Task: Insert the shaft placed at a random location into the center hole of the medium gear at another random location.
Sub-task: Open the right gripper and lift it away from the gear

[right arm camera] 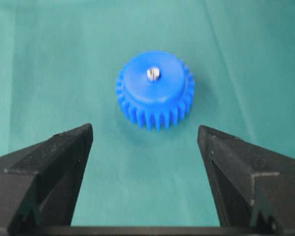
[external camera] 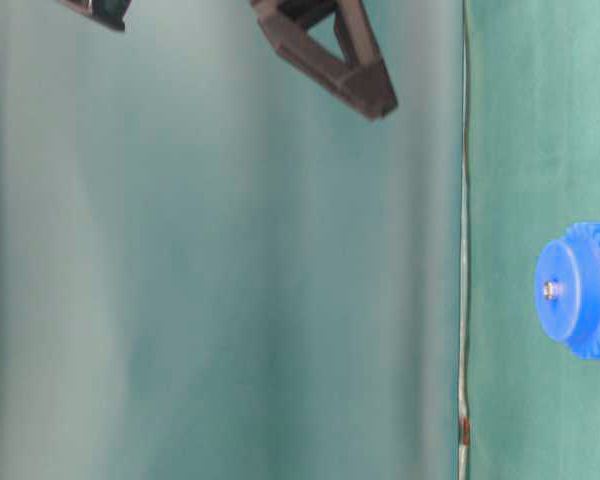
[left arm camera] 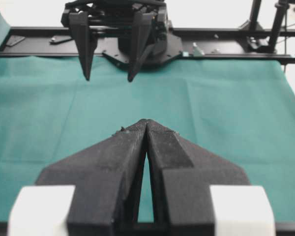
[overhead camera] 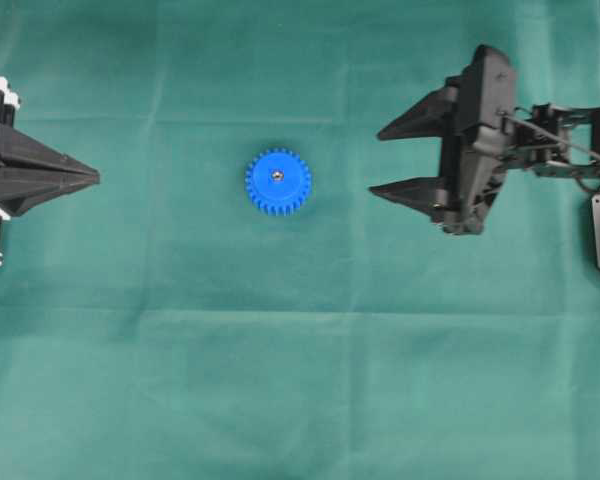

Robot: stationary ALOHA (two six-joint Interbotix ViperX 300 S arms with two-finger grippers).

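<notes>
The blue medium gear (overhead camera: pixel 278 182) lies flat on the green cloth near the middle. The shiny end of the shaft (overhead camera: pixel 277 176) shows in its center hole; the right wrist view has the gear (right arm camera: pixel 155 90) ahead with the shaft (right arm camera: pixel 153 73) standing in the middle of its face. The hole itself is filled and hidden. My right gripper (overhead camera: pixel 376 162) hovers to the right of the gear, apart from it, open and with nothing between its fingers (right arm camera: pixel 64 147). At the left edge my left gripper (overhead camera: pixel 96 178) is shut and empty, its tips (left arm camera: pixel 146 122) together.
Green cloth (overhead camera: pixel 300 380) covers the whole table. The right arm's black base and frame rail (left arm camera: pixel 137 39) stand at the far side in the left wrist view. In the table-level view the gear (external camera: pixel 582 290) sits at the right edge, with the right gripper's fingers (external camera: pixel 365 85) near the top.
</notes>
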